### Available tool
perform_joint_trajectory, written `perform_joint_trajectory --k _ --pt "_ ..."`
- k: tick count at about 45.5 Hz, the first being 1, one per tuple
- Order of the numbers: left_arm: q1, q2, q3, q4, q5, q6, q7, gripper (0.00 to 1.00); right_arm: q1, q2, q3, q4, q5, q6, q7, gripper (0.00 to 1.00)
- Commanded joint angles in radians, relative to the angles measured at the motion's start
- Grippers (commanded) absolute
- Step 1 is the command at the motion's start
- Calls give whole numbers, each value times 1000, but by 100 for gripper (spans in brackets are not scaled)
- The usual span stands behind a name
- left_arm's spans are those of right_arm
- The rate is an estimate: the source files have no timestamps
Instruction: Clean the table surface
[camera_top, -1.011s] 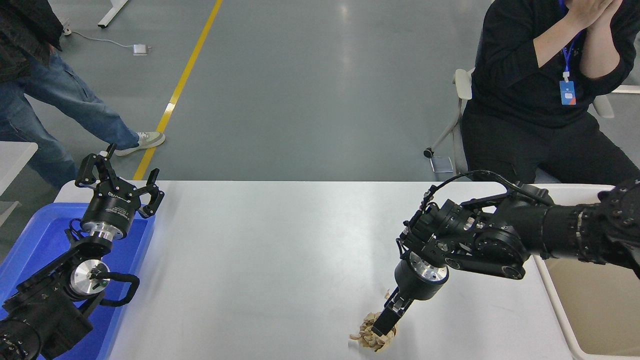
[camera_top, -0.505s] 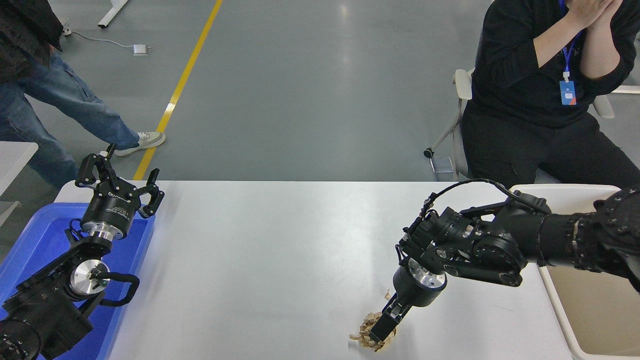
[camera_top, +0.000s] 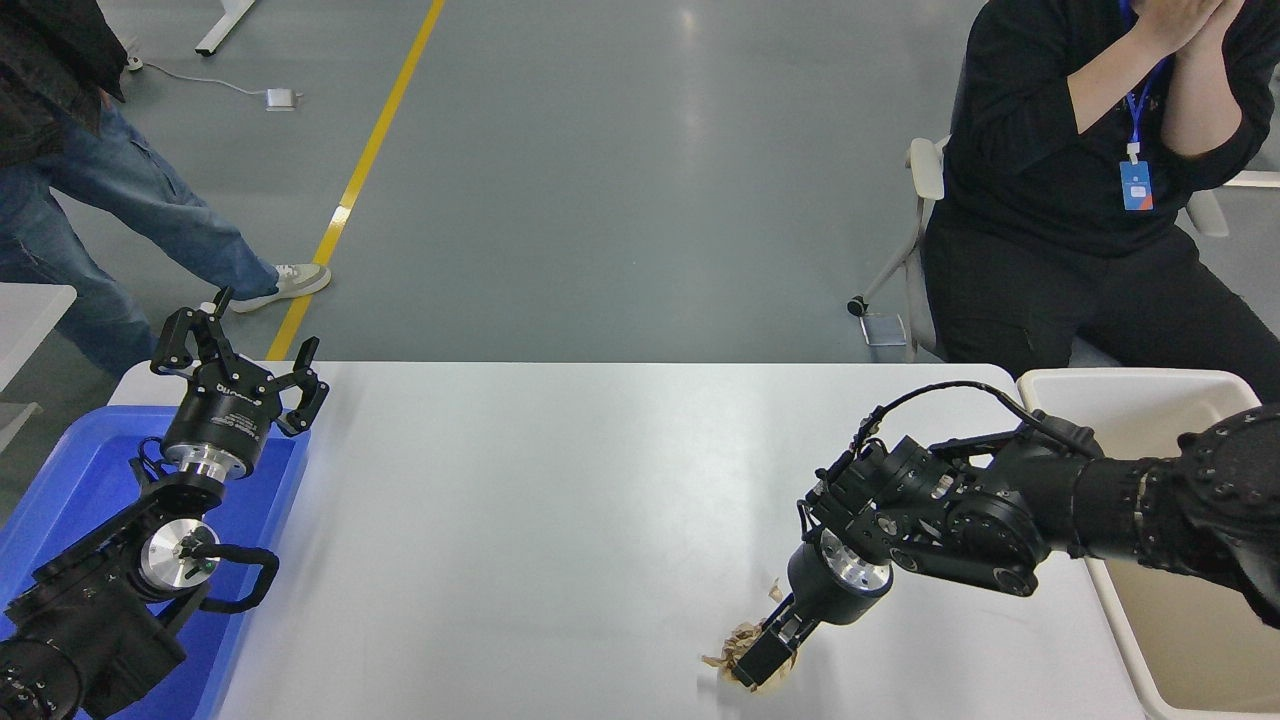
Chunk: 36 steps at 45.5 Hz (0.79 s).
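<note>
Step in hand: clearing crumpled brown paper scrap (camera_top: 738, 660) off the table surface (camera_top: 540, 520), near its front edge. To do it well, I judge: grip all loose folds, lift straight, carry right to the beige tub (camera_top: 1190, 610).
Right pincer (camera_top: 765, 655): pointing down into the scrap, fingers closed on it.
Left pincer (camera_top: 240, 365): parked over the blue tub (camera_top: 60, 480), fingers spread, holding nothing.

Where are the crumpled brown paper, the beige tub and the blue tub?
crumpled brown paper (camera_top: 733, 660), head view, exposed left edge beside the right gripper (camera_top: 764, 658).
beige tub (camera_top: 1130, 383), head view, far rim.
blue tub (camera_top: 85, 460), head view, bare floor left of the left arm.
</note>
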Motion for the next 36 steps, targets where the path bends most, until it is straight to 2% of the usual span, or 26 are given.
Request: perform_joint_trajectory --k 1,4,7,9,10,13,14,16,17,25,36 --pt "0 0 0 0 0 0 0 100 -46 13 5 -31 -6 -37 3 98" --pt "0 0 0 0 0 0 0 100 -49 19 5 -34 -7 -49 3 96" --pt "0 1 0 0 0 0 0 100 -52 19 2 -38 -21 -55 4 83" --pt "0 1 0 0 0 0 0 100 -52 21 4 -49 -38 -57 6 81" --pt "0 0 0 0 0 -2 0 100 -53 21 4 -52 -41 -58 6 76" --pt "0 0 0 0 0 0 0 100 -55 19 2 -58 -44 -61 7 49" --pt "0 0 0 0 0 0 0 100 -50 19 -7 -58 -46 -61 9 30" --pt "0 0 0 0 0 0 0 100 -46 19 -10 -60 -46 -60 10 5" --pt "0 0 0 0 0 0 0 100 -46 19 -12 -64 -47 -60 12 0" --pt "0 0 0 0 0 0 0 100 -35 21 -9 -89 -56 -58 26 0" --pt "0 1 0 0 0 0 0 100 11 13 4 -80 -56 -61 95 0"
